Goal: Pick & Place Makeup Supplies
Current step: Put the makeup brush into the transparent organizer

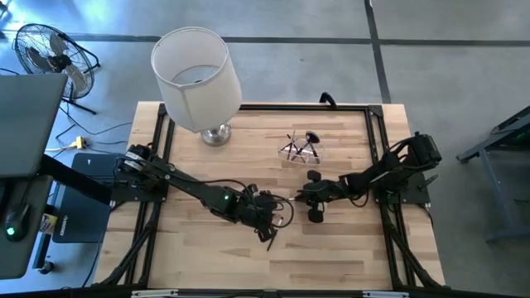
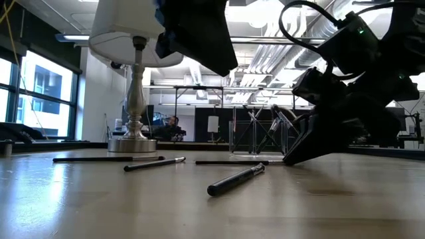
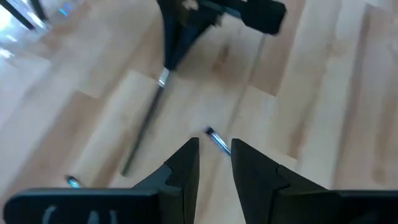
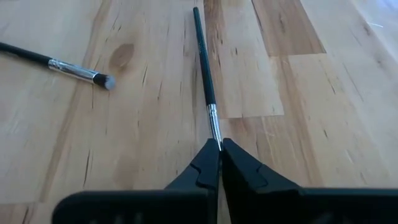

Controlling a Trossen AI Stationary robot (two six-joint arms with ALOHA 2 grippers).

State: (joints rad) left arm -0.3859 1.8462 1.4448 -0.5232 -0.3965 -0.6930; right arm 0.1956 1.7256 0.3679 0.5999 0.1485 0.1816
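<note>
Right gripper (image 4: 219, 144) pinched shut on silver ferrule of thin dark brush (image 4: 203, 68), centre of table.

Handle runs straight out from fingertips over wood. Second brush (image 4: 56, 64) upper left of right wrist frame, well apart. Left gripper (image 3: 214, 148) fingers apart, small dark-tipped stick (image 3: 217, 139) just beyond gap. Clear cup (image 1: 301, 150) upper centre of high view, several brushes standing inside. Lamp (image 1: 197, 79) upper left.

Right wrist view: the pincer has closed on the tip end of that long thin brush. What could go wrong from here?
1. The right pincer grips the thin brush at its very end, by the silver ferrule, so on lifting it may droop, swing or slip out.
2. The left pincer hovers open close by over another small brush; the arms could collide.
3. The clear cup already holds several brushes; insertion could snag.
</note>
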